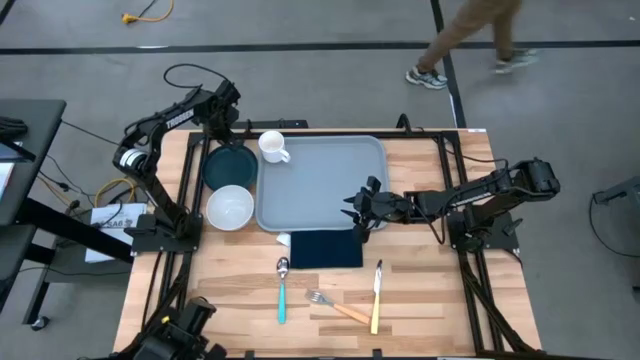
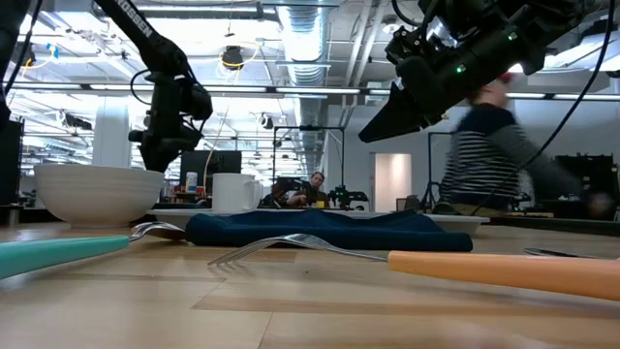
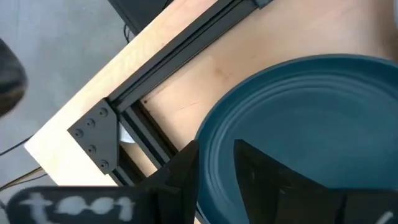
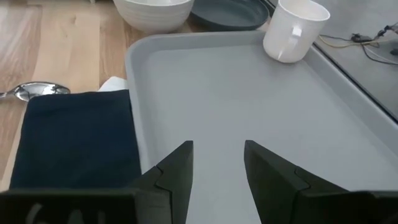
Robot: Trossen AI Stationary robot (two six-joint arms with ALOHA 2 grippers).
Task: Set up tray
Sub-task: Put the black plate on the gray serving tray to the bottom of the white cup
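Observation:
The grey-blue tray (image 1: 320, 185) (image 4: 236, 93) lies flat in the middle of the table, with a white mug (image 1: 273, 147) (image 4: 292, 31) standing in its far left corner. The round teal plate (image 1: 232, 168) (image 3: 311, 112) sits on the table by the tray's left edge. My left gripper (image 1: 222, 128) (image 3: 214, 146) is at the plate's far edge, part open above its rim. My right gripper (image 1: 352, 212) (image 4: 219, 146) hovers over the tray's near right part, open by a narrow gap and touching nothing. My left gripper hovers over the plate's rim (image 3: 208, 163) at the far edge. One finger (image 3: 180, 177) is outside the rim and the other finger (image 3: 273, 177) is inside, over the plate's well. The fingers come from above, pointing down. The plate is on the table.
A white bowl (image 1: 230, 208) stands near the plate's near side. A navy napkin (image 1: 325, 248) (image 4: 74, 137) lies at the tray's near edge. Nearer me lie a spoon (image 1: 282, 290), a fork (image 1: 335, 305) and a knife (image 1: 377, 295). A person (image 1: 470, 40) walks beyond the far edge.

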